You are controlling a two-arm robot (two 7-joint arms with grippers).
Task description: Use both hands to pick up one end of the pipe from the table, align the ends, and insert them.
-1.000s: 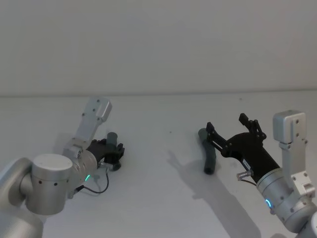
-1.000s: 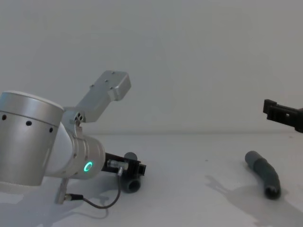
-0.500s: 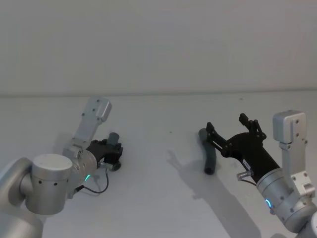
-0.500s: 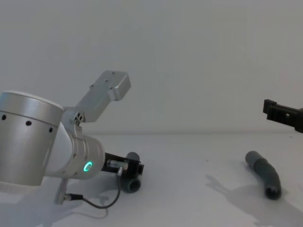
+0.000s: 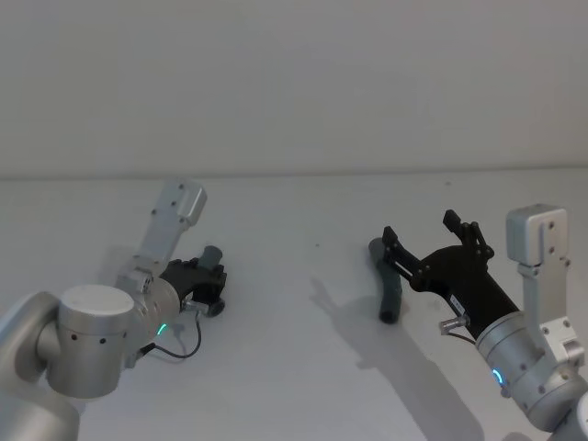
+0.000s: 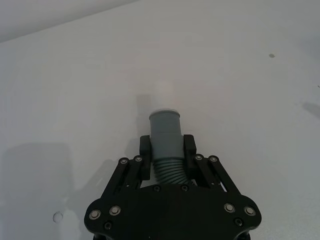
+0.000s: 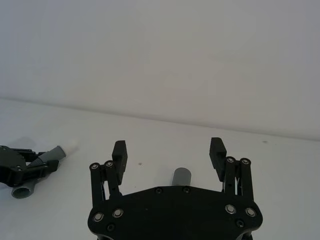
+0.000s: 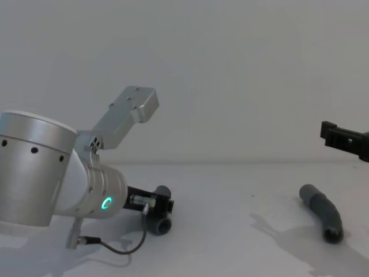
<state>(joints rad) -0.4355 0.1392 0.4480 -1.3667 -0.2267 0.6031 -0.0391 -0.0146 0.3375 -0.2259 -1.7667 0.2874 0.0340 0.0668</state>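
My left gripper [image 5: 213,276] is shut on one grey pipe piece [image 5: 211,255], low over the white table [image 5: 294,349] at the left. In the left wrist view its pads [image 6: 145,146] clamp the ribbed part of the piece [image 6: 165,132], and the grey tip [image 6: 161,92] points forward. The chest view has this piece [image 8: 161,224] showing its hollow mouth under the gripper [image 8: 164,205]. The other grey pipe piece [image 5: 390,287] lies bent on the table at the right. My right gripper [image 5: 421,228] hovers open well above it, its jaws wide apart and holding nothing [image 7: 168,149].
A pale wall [image 5: 294,83] rises behind the table's far edge. Bare table lies between the two pipe pieces. One right fingertip [image 8: 340,138] juts in from the chest view's right edge, above the lying piece [image 8: 323,213].
My left gripper has closed a little further on its pipe piece. The right gripper and the lying piece have not moved.
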